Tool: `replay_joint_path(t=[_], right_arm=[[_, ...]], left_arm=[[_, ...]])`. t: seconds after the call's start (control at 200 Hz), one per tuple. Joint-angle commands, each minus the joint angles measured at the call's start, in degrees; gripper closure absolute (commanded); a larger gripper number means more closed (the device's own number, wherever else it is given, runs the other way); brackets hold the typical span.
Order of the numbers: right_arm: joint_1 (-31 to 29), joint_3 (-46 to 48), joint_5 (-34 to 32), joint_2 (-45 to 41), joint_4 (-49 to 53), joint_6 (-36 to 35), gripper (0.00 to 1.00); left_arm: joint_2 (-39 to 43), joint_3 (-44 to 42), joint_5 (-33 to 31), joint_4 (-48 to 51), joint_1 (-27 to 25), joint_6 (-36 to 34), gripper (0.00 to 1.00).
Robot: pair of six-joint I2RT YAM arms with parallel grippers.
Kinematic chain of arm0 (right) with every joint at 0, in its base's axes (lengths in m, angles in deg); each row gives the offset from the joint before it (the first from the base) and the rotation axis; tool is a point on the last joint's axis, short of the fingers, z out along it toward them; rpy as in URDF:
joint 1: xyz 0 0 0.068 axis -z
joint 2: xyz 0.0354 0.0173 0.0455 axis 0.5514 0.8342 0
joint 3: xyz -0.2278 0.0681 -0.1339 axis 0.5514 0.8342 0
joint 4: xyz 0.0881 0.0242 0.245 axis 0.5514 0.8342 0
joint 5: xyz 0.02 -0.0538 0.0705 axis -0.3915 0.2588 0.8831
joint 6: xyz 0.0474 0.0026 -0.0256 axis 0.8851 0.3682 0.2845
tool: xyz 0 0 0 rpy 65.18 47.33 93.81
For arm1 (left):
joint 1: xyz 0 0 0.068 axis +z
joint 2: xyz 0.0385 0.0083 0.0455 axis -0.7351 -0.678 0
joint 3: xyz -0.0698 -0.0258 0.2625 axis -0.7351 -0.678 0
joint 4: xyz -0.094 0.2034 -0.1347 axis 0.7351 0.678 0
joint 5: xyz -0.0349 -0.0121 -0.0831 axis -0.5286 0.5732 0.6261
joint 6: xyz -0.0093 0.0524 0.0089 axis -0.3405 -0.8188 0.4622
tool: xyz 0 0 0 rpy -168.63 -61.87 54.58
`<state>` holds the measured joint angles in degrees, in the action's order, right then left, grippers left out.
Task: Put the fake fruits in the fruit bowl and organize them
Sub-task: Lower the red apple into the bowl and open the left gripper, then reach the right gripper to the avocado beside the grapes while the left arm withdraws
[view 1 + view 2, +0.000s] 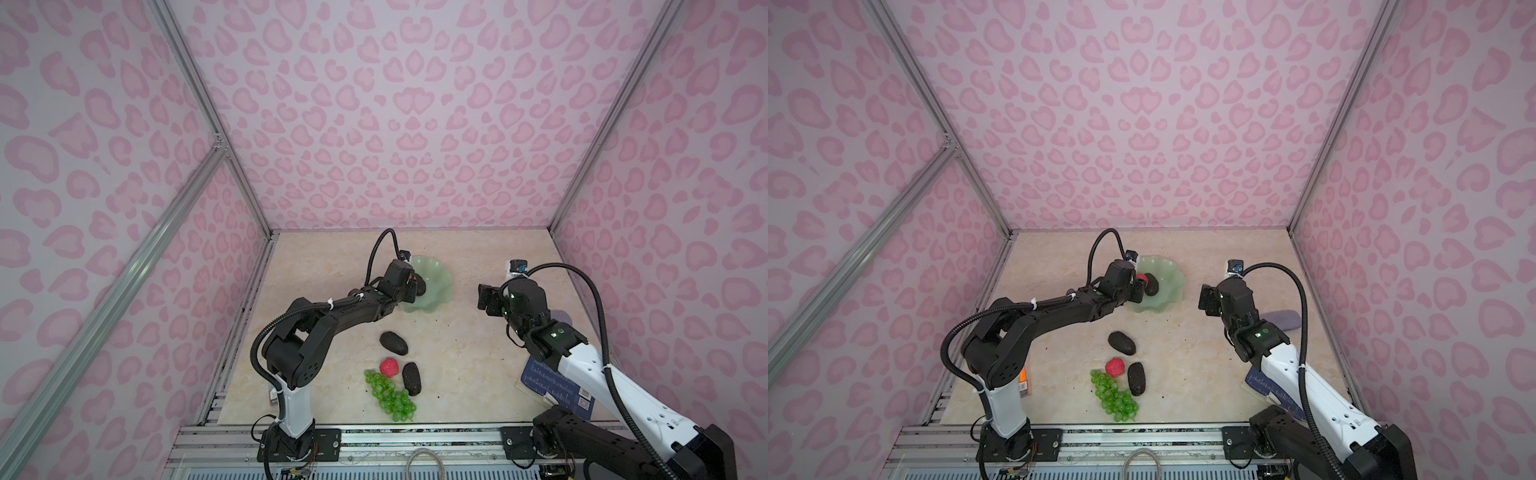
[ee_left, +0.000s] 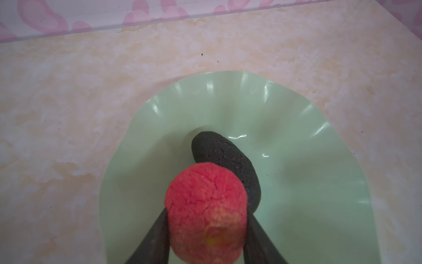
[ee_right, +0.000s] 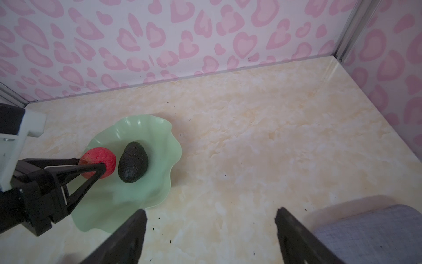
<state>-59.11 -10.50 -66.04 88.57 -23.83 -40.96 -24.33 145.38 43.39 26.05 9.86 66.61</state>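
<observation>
**Left gripper** (image 2: 206, 213): jaws narrow, clamped on both sides of the held red-pink fruit (image 2: 205, 205), which sticks out past the fingertips. It hangs over the fruit bowl (image 2: 296, 182), inside the wavy rim.

**Bowl avocado** (image 3: 133, 162): black and bumpy, lying on the bowl floor just beyond the held red-pink fruit, ahead of the left gripper's tips. Contact between the two cannot be judged.

**Right gripper** (image 3: 211, 212): jaws wide, nothing between them. It is raised over bare table (image 1: 457, 374), well apart from the bowl, which lies toward the left arm's side. The grey-lavender case (image 3: 365, 233) lies near it on the opposite, outer side.

**Loose fruits**: all are outside the bowl, back from the left gripper toward the arm bases.
- The middle avocado (image 1: 394, 343) is the nearest to the left gripper.
- The loose red-pink fruit (image 1: 389, 367) and the rear avocado (image 1: 411, 378) lie side by side further back.
- The green grapes (image 1: 390, 395) lie furthest back, just beside both.

**Blue booklet** (image 1: 557, 386): partly under the right arm, behind the right gripper.
</observation>
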Motion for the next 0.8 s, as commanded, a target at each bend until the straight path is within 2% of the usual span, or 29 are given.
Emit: replay_joint_path(t=[0.0, 0.435, 0.565, 0.795], right_arm=[[0.34, 0.39, 0.7, 0.07, -0.88, 0.17, 0.11], [0.38, 0.38, 1.54, 0.3, -0.61, 0.56, 0.11], [0.52, 0.46, 2.34, 0.49, -0.48, 0.72, 0.11], [-0.83, 1.25, 10.32, 1.6, 1.01, 0.34, 0.13]], left_arm=[[-0.51, 0.59, -1.49, -2.12, 0.01, 0.93, 0.5], [4.63, -2.07, -1.16, -3.83, 0.01, 0.29, 0.37], [6.55, -2.19, -1.45, -3.87, 0.01, -0.11, 0.37], [15.77, -4.63, -2.57, -3.87, 0.01, -1.21, 0.37]])
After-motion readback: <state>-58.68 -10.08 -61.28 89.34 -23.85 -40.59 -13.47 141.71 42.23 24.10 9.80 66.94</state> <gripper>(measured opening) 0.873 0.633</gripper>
